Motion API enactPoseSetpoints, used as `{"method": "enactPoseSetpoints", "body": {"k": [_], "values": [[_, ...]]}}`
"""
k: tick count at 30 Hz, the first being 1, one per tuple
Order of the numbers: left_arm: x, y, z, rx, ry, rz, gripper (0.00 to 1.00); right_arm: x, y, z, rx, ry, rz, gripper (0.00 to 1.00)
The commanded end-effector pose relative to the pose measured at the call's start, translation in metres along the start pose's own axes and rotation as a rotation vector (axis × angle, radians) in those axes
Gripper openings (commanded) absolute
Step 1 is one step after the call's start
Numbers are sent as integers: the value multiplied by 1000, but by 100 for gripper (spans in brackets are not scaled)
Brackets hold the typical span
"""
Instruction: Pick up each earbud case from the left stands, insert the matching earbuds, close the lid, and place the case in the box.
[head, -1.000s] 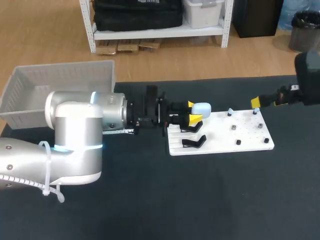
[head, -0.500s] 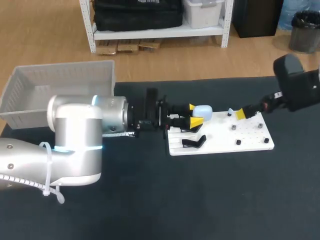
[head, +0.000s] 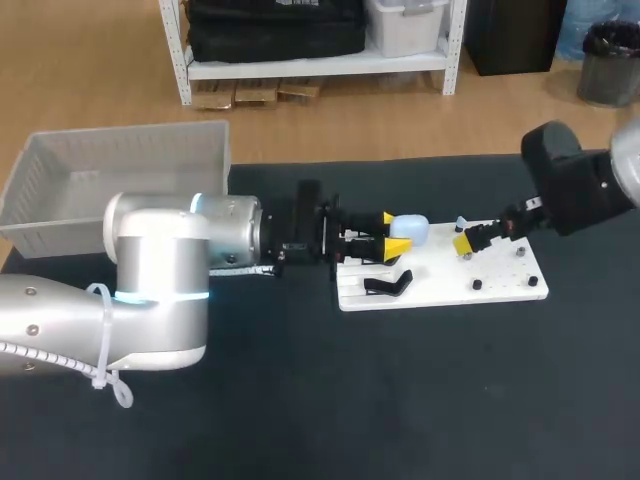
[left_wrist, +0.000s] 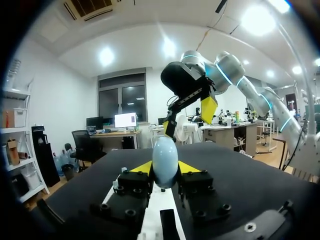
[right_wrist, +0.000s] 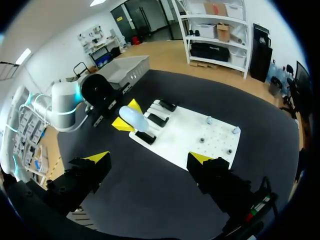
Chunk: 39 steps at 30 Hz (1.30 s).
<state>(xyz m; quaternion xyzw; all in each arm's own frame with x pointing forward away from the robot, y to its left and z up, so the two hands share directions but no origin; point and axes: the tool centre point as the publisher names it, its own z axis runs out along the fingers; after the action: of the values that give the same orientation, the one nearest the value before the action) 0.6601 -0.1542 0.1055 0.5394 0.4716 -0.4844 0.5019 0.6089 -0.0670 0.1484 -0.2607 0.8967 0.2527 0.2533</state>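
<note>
One pale blue earbud case (head: 410, 229) is clamped in our left gripper (head: 392, 231) over the white board's (head: 500, 290) left edge; our right gripper (right_wrist: 149, 158) hangs spread wide, holding nothing, above the board.

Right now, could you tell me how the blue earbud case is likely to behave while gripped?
The earbud case looks smooth and egg-rounded, so it may slip or twist between the tips of the left tool. It appears small and hard-shelled, probably light.
</note>
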Motion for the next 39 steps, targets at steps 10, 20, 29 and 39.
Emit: {"method": "enactPoseSetpoints", "body": {"k": [10, 20, 29, 39], "values": [[1, 4, 2, 8, -1, -1, 0, -9, 17, 20, -18, 15, -6, 100], [1, 4, 2, 8, -1, -1, 0, -18, 14, 42, -6, 32, 6, 100], [1, 4, 2, 8, -1, -1, 0, -25, 9, 56, -2, 48, 31, 100], [1, 4, 2, 8, -1, -1, 0, -27, 2, 61, 16, 44, 49, 100]]}}
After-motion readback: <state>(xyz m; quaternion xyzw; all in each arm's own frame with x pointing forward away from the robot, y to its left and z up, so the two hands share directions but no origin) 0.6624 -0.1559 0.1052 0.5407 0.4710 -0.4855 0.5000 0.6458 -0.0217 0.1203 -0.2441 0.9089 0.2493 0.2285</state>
